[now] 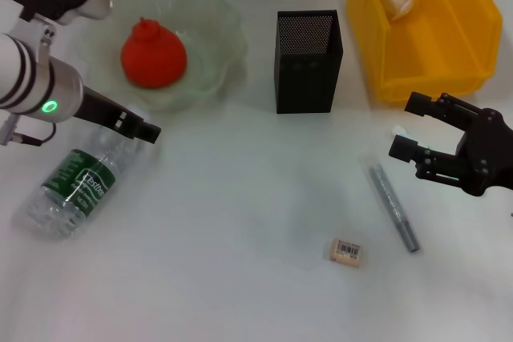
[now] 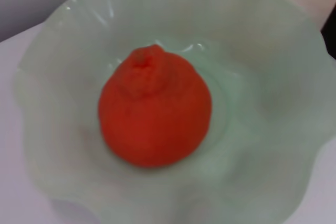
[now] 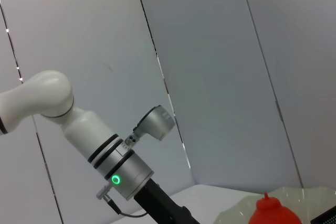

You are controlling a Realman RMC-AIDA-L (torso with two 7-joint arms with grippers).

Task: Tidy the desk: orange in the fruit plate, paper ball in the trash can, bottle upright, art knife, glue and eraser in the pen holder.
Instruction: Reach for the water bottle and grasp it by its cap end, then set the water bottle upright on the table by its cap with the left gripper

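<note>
Bare table (image 1: 240, 238) fills the frame's lower middle, giving me open passage. At centre right, the grey pen-like tool (image 1: 393, 206) and eraser (image 1: 347, 251) lie in my way. Upper centre, the pen holder (image 1: 309, 62) stands between fruit plate (image 1: 216, 30) and trash can (image 1: 433, 62).

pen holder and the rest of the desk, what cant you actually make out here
- Pen holder: the head view shows only dark mesh inside, so its contents cannot be told.
- Bottle: lying on its side; its cap end is hidden under the left gripper in the head view.
- Eraser: label print too small to read.
</note>
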